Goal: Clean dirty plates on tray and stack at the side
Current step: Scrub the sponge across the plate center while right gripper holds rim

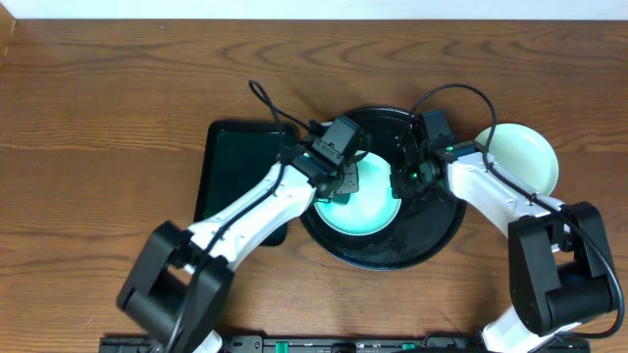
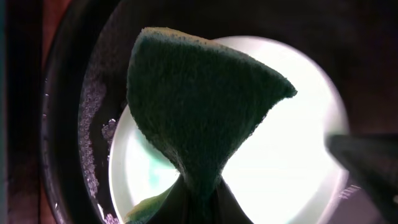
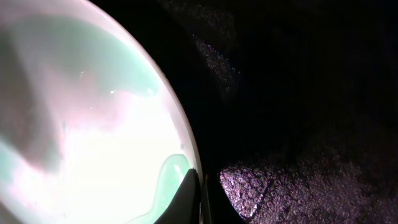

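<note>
A pale mint dirty plate [image 1: 365,208] lies in the round black tray [image 1: 432,235]. My left gripper [image 1: 343,182] hangs over the plate's left half, shut on a dark green sponge [image 2: 199,106] with a yellow edge; the sponge covers much of the plate [image 2: 298,155] in the left wrist view. At the plate's right edge my right gripper [image 1: 404,182] is shut on the rim, one finger inside and one outside [image 3: 200,199]. A green smear shows on the plate [image 3: 81,124] near that rim. Another white plate [image 1: 525,157] sits on the table right of the tray.
A dark green rectangular tray [image 1: 235,167] lies directly left of the black tray, under the left arm. Wet foam speckles the black tray's floor [image 3: 298,186] and its left side [image 2: 90,124]. Cables arch above both wrists.
</note>
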`<state>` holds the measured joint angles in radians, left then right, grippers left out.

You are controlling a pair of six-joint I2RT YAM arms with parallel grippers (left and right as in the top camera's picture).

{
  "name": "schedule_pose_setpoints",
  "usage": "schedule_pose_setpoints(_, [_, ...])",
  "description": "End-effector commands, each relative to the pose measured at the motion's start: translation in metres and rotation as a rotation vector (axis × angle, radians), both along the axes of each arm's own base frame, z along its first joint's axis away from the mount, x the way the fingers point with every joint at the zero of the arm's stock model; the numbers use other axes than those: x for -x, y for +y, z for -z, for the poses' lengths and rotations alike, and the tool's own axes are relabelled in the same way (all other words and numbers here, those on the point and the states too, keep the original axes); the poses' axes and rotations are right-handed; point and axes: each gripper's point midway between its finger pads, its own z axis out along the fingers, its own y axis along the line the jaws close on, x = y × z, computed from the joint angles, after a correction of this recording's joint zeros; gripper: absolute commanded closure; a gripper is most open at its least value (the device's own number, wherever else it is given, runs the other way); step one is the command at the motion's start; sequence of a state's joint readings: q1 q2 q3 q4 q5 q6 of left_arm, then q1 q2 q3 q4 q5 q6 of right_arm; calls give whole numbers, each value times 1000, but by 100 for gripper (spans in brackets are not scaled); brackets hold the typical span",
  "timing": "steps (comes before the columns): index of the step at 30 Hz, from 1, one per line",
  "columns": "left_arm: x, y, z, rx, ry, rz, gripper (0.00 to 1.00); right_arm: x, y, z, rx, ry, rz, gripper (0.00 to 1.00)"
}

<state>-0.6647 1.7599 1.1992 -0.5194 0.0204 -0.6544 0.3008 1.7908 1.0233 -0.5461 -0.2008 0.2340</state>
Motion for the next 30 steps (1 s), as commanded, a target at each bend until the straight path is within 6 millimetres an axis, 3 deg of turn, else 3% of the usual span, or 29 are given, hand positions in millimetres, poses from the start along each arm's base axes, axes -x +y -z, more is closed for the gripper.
schedule_pose_setpoints(1, [2, 8, 27, -71, 39, -6, 92, 5, 3, 6, 1, 21, -13, 99])
schedule_pose_setpoints(7, [13, 3, 55, -79, 126, 13, 92, 5, 3, 5, 1, 20, -13, 99])
schedule_pose_setpoints(17, [30, -19, 60, -3, 194, 74, 92, 5, 3, 6, 1, 20, -13, 99])
schedule_pose_setpoints(23, [31, -25, 43, 44, 177, 87, 92, 5, 3, 5, 0, 20, -13, 99])
schedule_pose_setpoints(30, [19, -26, -5, 92, 50, 84, 93, 5, 3, 5, 0, 19, -13, 99])
